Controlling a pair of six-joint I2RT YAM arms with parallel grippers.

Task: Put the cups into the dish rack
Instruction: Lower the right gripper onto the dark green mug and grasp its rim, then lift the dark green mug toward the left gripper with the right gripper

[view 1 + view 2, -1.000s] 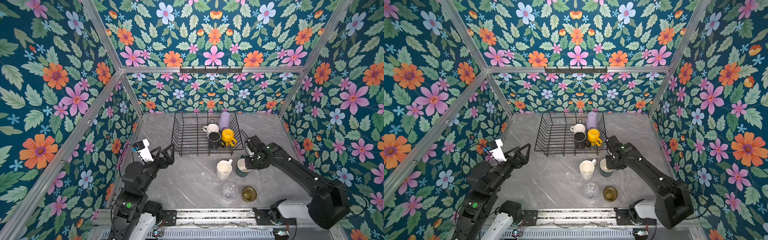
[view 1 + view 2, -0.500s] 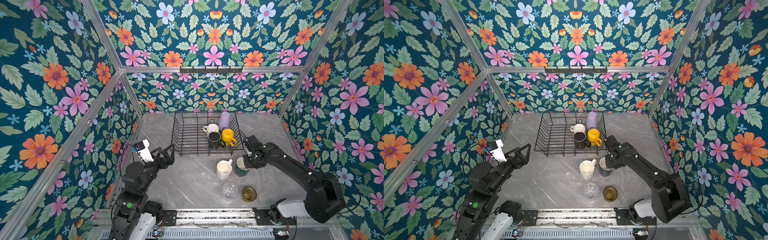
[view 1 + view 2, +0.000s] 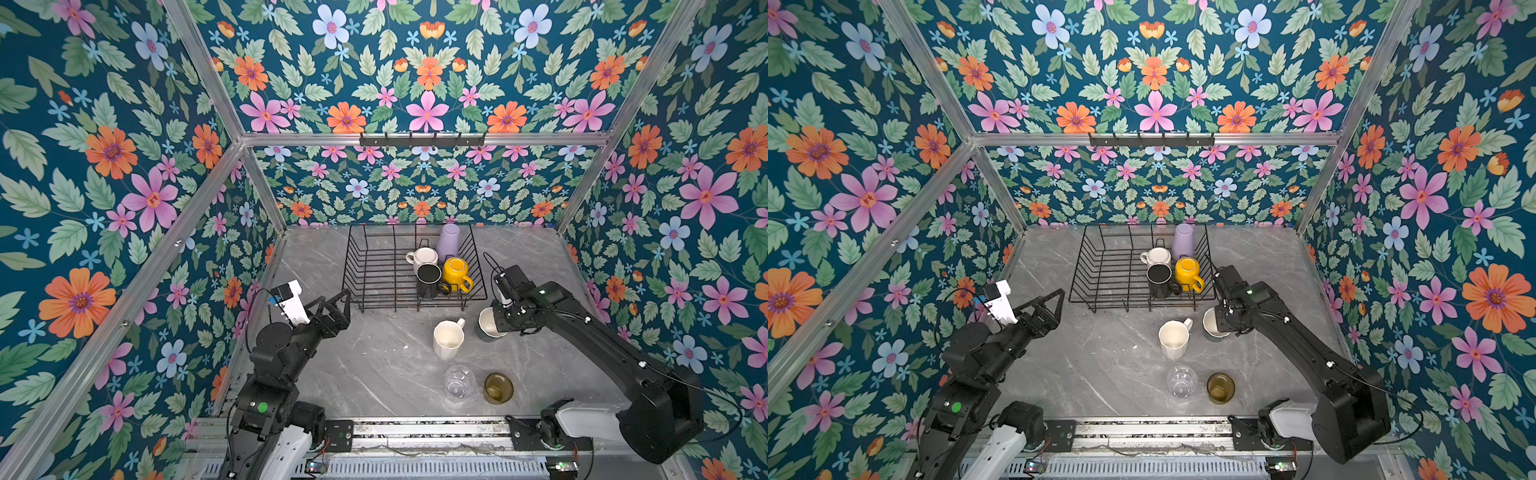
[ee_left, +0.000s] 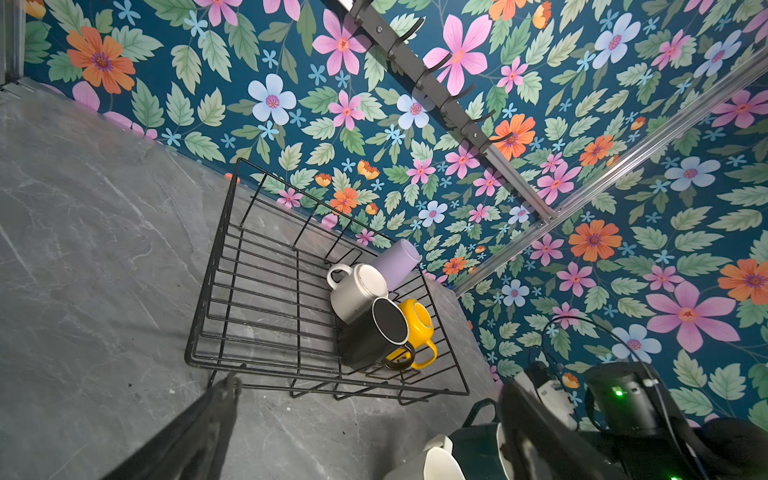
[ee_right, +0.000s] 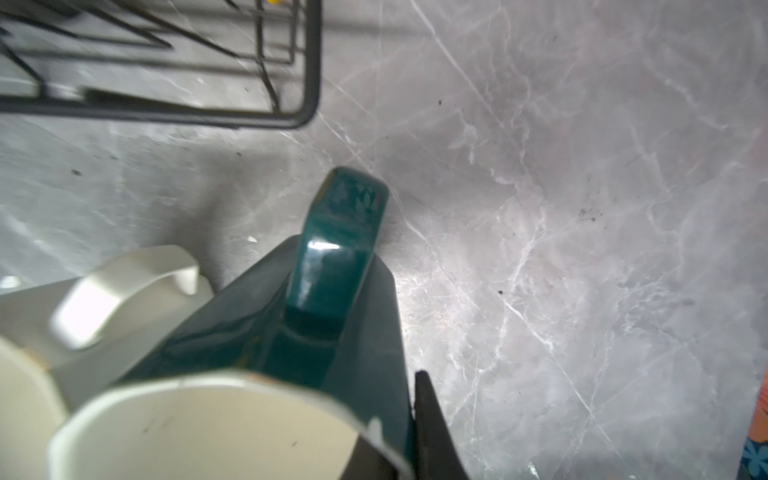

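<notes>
The black wire dish rack [image 3: 365, 266] [image 3: 1100, 266] [image 4: 249, 266] stands at the back of the table. In it are a lilac tumbler [image 3: 448, 242], a white mug [image 3: 424, 257], a black mug [image 3: 429, 279] and a yellow mug [image 3: 456, 272]. In front of the rack, my right gripper [image 3: 498, 322] [image 5: 399, 449] is shut on the wall of the dark green mug [image 3: 487, 324] [image 5: 332, 266], one finger inside and one outside. A cream mug [image 3: 448, 340] stands beside it. My left gripper [image 3: 347, 307] [image 4: 370, 399] hangs open and empty near the rack's front left corner.
A clear glass [image 3: 459, 380] and an amber glass [image 3: 498, 387] stand near the table's front edge. A hook rail [image 3: 422, 139] is fixed on the back wall. Flowered walls close in the left, right and back.
My right gripper has closed on the dark green mug's wall. The left arm has not moved.
</notes>
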